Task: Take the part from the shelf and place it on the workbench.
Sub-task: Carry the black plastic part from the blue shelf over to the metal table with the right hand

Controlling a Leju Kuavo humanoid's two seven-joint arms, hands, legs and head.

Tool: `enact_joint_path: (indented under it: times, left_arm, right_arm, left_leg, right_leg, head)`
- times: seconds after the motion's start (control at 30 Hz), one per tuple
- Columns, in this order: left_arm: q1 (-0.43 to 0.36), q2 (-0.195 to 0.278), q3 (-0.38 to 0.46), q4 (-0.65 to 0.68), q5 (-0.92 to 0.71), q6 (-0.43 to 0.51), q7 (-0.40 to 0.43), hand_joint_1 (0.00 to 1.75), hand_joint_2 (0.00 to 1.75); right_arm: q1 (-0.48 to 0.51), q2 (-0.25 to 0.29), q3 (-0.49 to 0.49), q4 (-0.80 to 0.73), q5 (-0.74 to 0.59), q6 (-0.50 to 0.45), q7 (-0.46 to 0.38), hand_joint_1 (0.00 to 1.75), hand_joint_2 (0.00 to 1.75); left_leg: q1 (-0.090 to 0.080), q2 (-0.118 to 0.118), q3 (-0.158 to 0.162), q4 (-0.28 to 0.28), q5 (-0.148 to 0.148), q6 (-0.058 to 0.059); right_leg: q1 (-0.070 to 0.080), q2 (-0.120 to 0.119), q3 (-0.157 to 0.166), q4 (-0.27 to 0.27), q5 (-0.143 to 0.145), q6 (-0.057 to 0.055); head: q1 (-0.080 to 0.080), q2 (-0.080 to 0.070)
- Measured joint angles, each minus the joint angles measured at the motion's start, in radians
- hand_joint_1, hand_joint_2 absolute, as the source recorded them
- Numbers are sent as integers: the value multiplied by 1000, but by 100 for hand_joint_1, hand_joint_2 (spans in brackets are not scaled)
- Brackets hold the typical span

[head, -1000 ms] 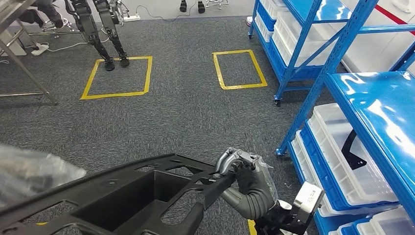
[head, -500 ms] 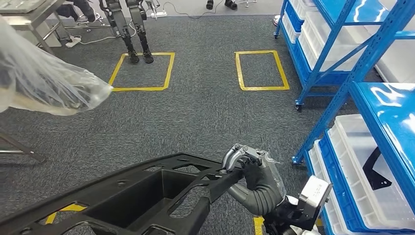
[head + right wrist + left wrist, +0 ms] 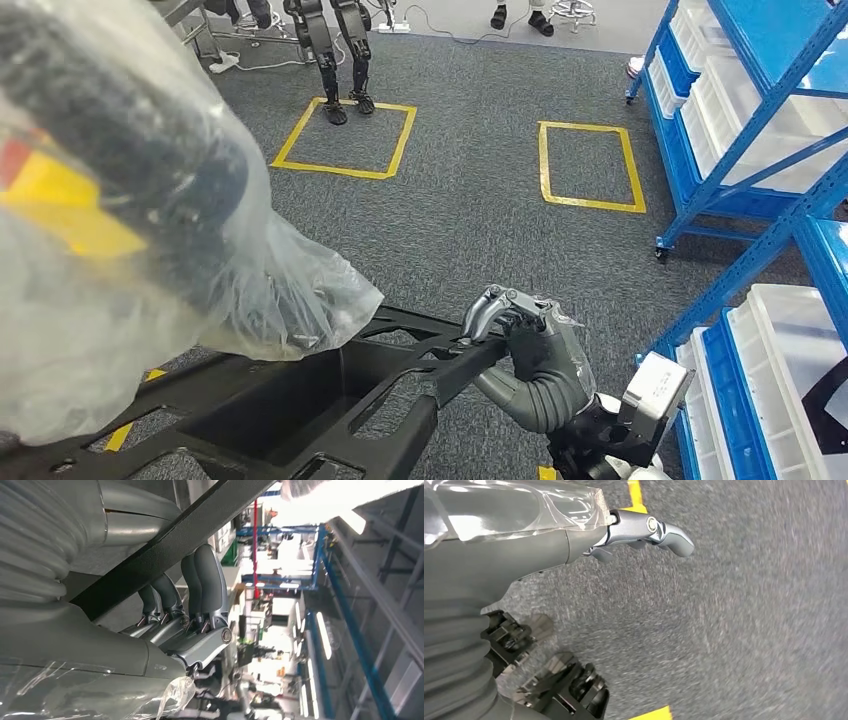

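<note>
The large black openwork plastic part point(image 3: 300, 400) lies across the bottom of the head view, carried above the grey carpet. My right hand point(image 3: 530, 340) grips its right end, fingers curled over the top bar. In the right wrist view the dark fingers point(image 3: 200, 590) wrap around that black bar point(image 3: 165, 550). A bulk wrapped in clear plastic point(image 3: 130, 230), very near the camera, hides the part's left end. In the left wrist view my left hand point(image 3: 524, 555) hangs over carpet with its thumb point(image 3: 664, 530) stretched out, nothing in it.
Blue shelving point(image 3: 760, 110) with white bins point(image 3: 790, 330) runs along the right. Two yellow tape squares point(image 3: 345, 140) point(image 3: 588, 165) mark the carpet ahead. Another robot's legs point(image 3: 335, 50) stand at the far square, and a person's shoes point(image 3: 520, 15) show beyond.
The whole scene has slid right as the camera turned away from the shelves. The plastic-wrapped bulk has grown to cover the left of the head view. My right hand's grip is unchanged.
</note>
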Motion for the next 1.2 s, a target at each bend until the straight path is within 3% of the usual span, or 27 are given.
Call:
enact_joint_path:
  times: [0.03,0.1,0.17,0.27,0.33,0.43,0.5,0.53,0.57,0.63,0.67,0.7,0.77,0.8,0.87,0.93,0.97,1.0,1.03,1.07,1.13,1.2]
  left_arm:
    - [5,2,2,0,19,4,-14,0,175]
    - [15,10,6,0,51,9,-39,0,175]
    - [21,17,10,0,76,13,-53,0,175]
    - [39,30,23,0,108,17,-65,0,175]
    - [54,36,30,1,117,17,-67,0,175]
    - [68,40,34,1,119,16,-68,0,175]
    - [77,44,35,1,120,17,-68,0,175]
    - [82,46,36,1,120,17,-68,0,175]
    - [86,48,37,1,121,17,-68,0,175]
    - [89,54,39,1,124,18,-68,0,175]
    - [89,56,41,1,126,18,-69,0,175]
    - [89,58,43,1,128,19,-70,0,175]
    - [94,63,47,1,132,19,-71,0,175]
    - [98,64,49,1,132,19,-72,0,175]
    - [103,66,52,1,133,18,-72,0,175]
    - [104,67,53,2,132,17,-73,0,175]
    - [105,67,53,2,133,17,-73,0,175]
    - [107,67,53,2,133,16,-73,0,175]
    - [109,67,53,2,133,16,-73,0,175]
    - [111,68,53,2,133,16,-73,0,175]
    - [112,69,53,2,134,16,-72,0,175]
    - [113,71,54,2,135,16,-72,0,175]
  right_arm:
    - [-21,4,6,4,2,15,4,175,175]
    - [-61,17,22,15,6,40,12,175,175]
    - [-97,31,40,30,8,58,16,175,175]
    - [-141,56,70,51,10,81,21,175,175]
    - [-159,70,91,61,16,86,22,175,175]
    - [-168,84,111,70,19,83,20,175,175]
    - [-167,90,121,77,19,79,17,175,175]
    - [-167,93,125,79,19,77,14,175,175]
    - [-166,95,128,81,20,75,11,175,175]
    - [-163,99,132,82,23,74,5,175,175]
    - [-161,100,133,82,24,74,2,175,175]
    - [-160,101,135,83,25,74,0,175,175]
    - [-160,105,138,84,26,75,-3,175,175]
    - [-159,107,139,85,27,75,-4,175,175]
    - [-156,108,141,86,27,75,-6,175,175]
    - [-151,109,144,88,28,74,-6,175,175]
    - [-148,109,145,89,28,74,-7,175,175]
    - [-145,109,146,90,28,74,-7,175,175]
    - [-143,109,148,91,28,74,-9,175,175]
    - [-142,109,148,91,28,74,-10,175,175]
    - [-139,109,149,94,27,74,-13,175,175]
    - [-136,109,150,97,27,74,-16,175,175]
  left_leg:
    - [2,-7,1,2,-2,-2]
    - [6,-18,0,14,-10,-15]
    - [6,-27,-11,31,-19,-29]
    - [6,-36,-24,40,-21,-39]
    - [10,-26,-41,80,-46,-48]
    - [14,-4,-137,274,-134,-60]
    - [14,-1,-182,355,-153,-58]
    - [13,0,-176,337,-136,-53]
    - [10,7,-148,279,-105,-46]
    - [-4,53,-70,124,-42,-28]
    - [-11,73,-45,71,-26,-21]
    - [-17,85,-34,45,-21,-17]
    - [-18,68,-31,33,-18,-13]
    - [-15,57,-25,25,-12,-11]
    - [-6,34,-11,8,0,-6]
    - [-1,11,-8,4,3,-2]
    - [0,-3,-8,4,3,-1]
    - [0,-18,-8,5,3,-1]
    - [1,-33,-7,7,3,-2]
    - [3,-48,-7,10,1,-4]
    - [6,-75,-10,22,-6,-15]
    - [5,-92,-21,34,-11,-26]
  right_leg:
    - [-4,0,10,-30,28,4]
    - [-15,8,71,-166,101,18]
    - [-22,22,109,-258,132,16]
    - [-19,17,106,-266,131,-7]
    - [-17,4,108,-267,131,-20]
    - [-11,-22,110,-268,127,-31]
    - [-6,-40,112,-268,124,-35]
    - [-3,-49,114,-268,122,-37]
    - [-1,-59,117,-268,120,-38]
    - [3,-77,125,-269,116,-37]
    - [4,-86,128,-270,113,-35]
    - [4,-93,130,-271,111,-32]
    - [5,-109,136,-276,109,-24]
    - [4,-104,139,-274,105,-19]
    - [4,-59,122,-220,71,-11]
    - [2,-11,61,-94,9,-7]
    - [2,-3,30,-34,-12,-4]
    - [0,-1,11,-3,-15,-2]
    - [-2,-1,11,-12,3,1]
    - [-5,3,31,-61,38,4]
    - [-13,39,95,-203,105,12]
    - [-17,67,123,-271,125,6]
  head:
    - [0,0]
    - [0,0]
    - [1,0]
    - [2,0]
    - [2,0]
    - [2,0]
    - [2,0]
    - [2,0]
    - [2,0]
    - [2,0]
    - [2,0]
    - [2,0]
    - [2,0]
    - [2,0]
    - [3,0]
    - [3,0]
    - [4,0]
    - [4,0]
    - [3,0]
    - [3,0]
    - [4,0]
    - [5,0]
